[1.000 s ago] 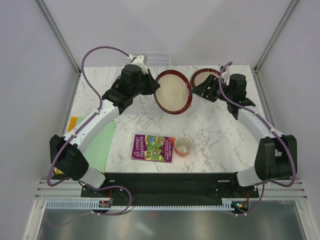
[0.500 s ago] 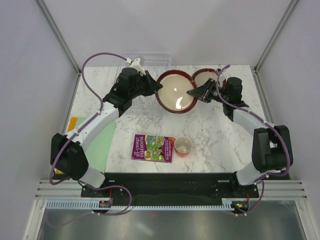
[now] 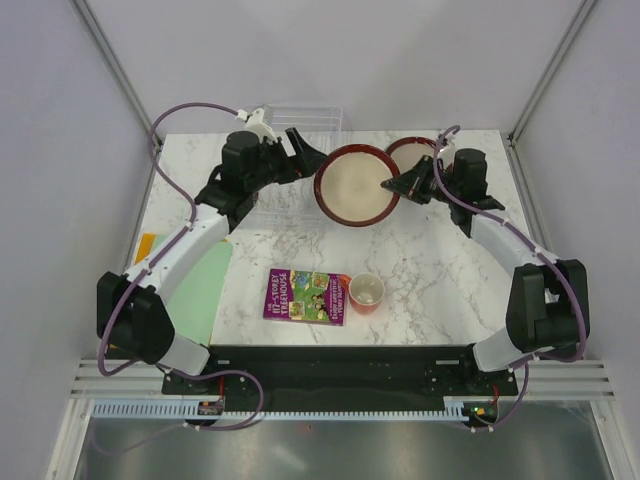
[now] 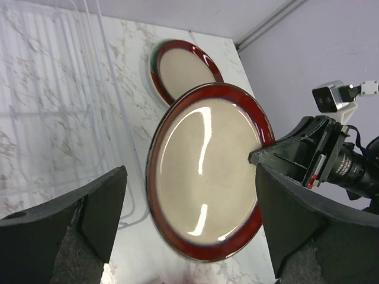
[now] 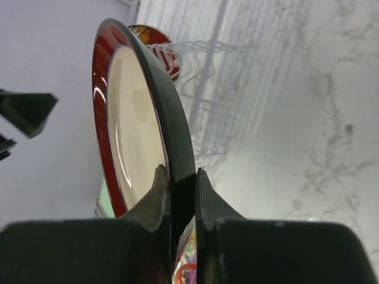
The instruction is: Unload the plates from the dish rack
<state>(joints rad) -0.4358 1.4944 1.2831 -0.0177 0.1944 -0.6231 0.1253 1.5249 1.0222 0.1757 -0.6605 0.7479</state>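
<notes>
The right gripper (image 5: 180, 177) is squeezed tight on the dark red rim of the big cream plate (image 3: 357, 187) and holds it tipped up. The left gripper (image 4: 190, 177) is wide open, and the big plate is just in front of its fingers, not touching them. Just behind the right gripper another red-rimmed plate (image 3: 410, 152) lies flat on the marble table (image 3: 430, 260). The clear dish rack (image 3: 285, 207) sits beside and under the left gripper. A small red patterned plate (image 5: 157, 41) peeks out of it.
</notes>
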